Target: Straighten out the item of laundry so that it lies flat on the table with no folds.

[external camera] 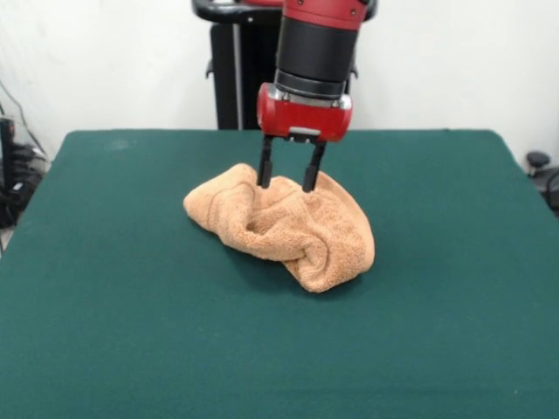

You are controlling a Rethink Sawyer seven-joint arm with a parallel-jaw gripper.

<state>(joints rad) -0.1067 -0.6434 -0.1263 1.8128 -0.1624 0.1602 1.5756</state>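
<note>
Towel (284, 225) sits crumpled near the middle of the worktop (105, 305), a lumpy heap whose long axis runs from upper left to lower right in the front view. We see the tool (287, 179) directly above the heap's far edge, its two fingers (265, 170) spread apart with the tips above the cloth and nothing gripped. We judge most of the bulk lies toward the camera and to the right, so unfolding likely pulls that way.
</note>
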